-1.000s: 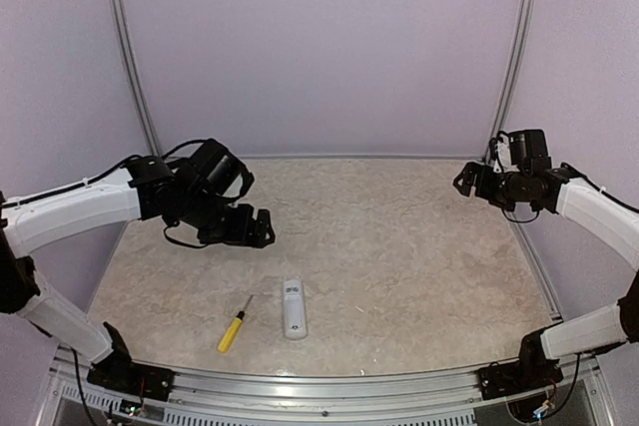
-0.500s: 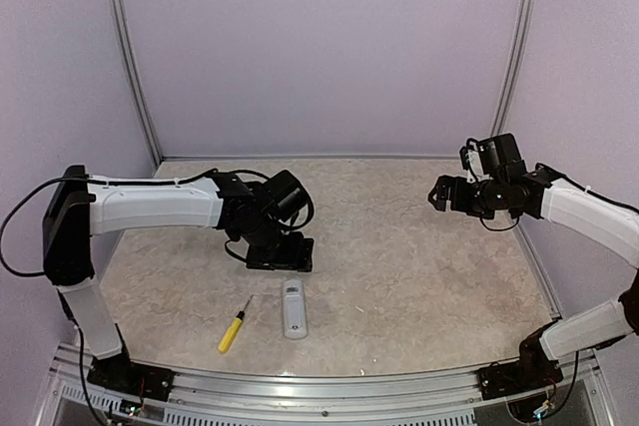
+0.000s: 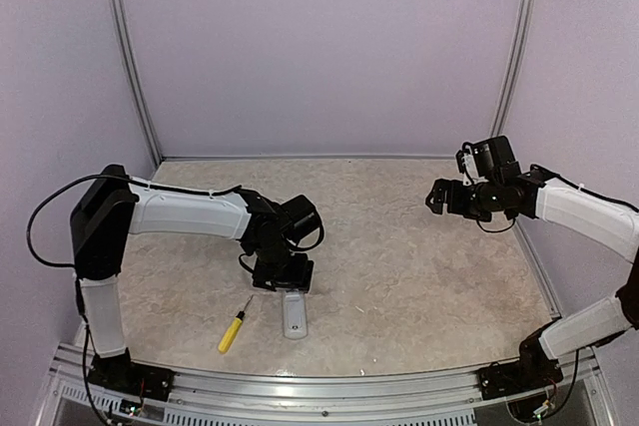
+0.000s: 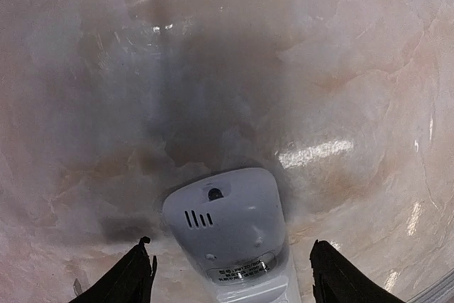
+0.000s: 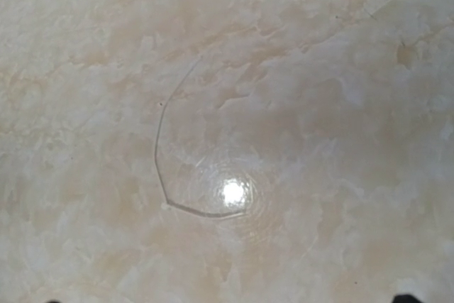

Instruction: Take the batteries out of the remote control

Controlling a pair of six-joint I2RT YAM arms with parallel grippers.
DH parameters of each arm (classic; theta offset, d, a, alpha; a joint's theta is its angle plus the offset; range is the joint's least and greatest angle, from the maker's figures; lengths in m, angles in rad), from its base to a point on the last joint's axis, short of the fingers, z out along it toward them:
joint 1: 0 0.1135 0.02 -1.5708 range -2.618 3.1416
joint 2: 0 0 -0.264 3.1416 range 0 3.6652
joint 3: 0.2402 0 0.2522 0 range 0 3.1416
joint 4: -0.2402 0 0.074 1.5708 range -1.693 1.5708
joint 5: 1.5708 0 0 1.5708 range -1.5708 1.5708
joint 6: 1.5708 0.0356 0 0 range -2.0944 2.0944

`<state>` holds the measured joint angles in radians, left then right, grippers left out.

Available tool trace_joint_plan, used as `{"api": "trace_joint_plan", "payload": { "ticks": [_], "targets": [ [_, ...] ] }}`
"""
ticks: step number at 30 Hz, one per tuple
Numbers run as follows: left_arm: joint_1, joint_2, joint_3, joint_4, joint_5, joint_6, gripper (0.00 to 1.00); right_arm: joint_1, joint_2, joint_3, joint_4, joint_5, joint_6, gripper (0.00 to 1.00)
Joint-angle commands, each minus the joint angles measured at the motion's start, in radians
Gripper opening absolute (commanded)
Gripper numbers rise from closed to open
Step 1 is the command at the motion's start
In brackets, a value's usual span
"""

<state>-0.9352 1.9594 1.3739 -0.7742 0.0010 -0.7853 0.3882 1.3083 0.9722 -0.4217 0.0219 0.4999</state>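
The white remote control point(image 3: 295, 318) lies flat on the table near the front, back side up. In the left wrist view its rounded end point(image 4: 228, 225) shows a dark hole, small slots and a label. My left gripper point(image 3: 284, 280) is open and low over the remote's far end. Its two dark fingertips point(image 4: 133, 279) stand apart on either side of that end without touching it. My right gripper point(image 3: 445, 195) hangs open and empty above the table at the right, far from the remote. The batteries are hidden.
A yellow-handled screwdriver point(image 3: 232, 330) lies just left of the remote, close to the left gripper. The right wrist view shows bare marbled tabletop point(image 5: 298, 69) with a thin curved scratch point(image 5: 160, 148) and a light glare.
My left arm has swung right and down from the left side until its gripper is over the remote's far end. My right gripper has moved slightly left and lower.
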Motion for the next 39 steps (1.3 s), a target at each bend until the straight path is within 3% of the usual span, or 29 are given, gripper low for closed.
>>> {"api": "trace_joint_plan", "payload": {
  "ticks": [1,9,18,25,29,33,37,39],
  "targets": [
    [-0.019,0.030,0.015,-0.002,0.027,-0.014,0.74,0.013,0.026,-0.003,-0.001,0.011,0.004,1.00],
    [-0.033,0.058,0.043,-0.012,0.017,-0.008,0.63,0.013,0.042,0.006,0.003,0.013,0.006,1.00],
    [-0.044,0.083,0.100,-0.069,-0.088,0.028,0.41,0.012,0.048,0.007,-0.002,0.015,0.002,1.00],
    [-0.035,0.121,0.238,-0.116,-0.183,0.212,0.40,0.012,0.053,0.013,-0.004,0.009,0.002,1.00],
    [0.003,0.159,0.321,-0.110,-0.151,0.319,0.40,0.014,0.047,0.014,-0.013,0.020,-0.001,1.00],
    [0.036,0.192,0.384,-0.179,-0.153,0.362,0.48,0.013,0.040,0.019,-0.032,0.028,-0.008,1.00],
    [0.003,0.106,0.261,-0.178,-0.108,0.366,0.73,0.013,0.014,0.014,-0.038,-0.016,-0.049,1.00],
    [-0.023,0.053,0.192,-0.175,-0.082,0.347,0.80,0.017,0.008,0.005,-0.027,-0.057,-0.078,1.00]
  ]
}}
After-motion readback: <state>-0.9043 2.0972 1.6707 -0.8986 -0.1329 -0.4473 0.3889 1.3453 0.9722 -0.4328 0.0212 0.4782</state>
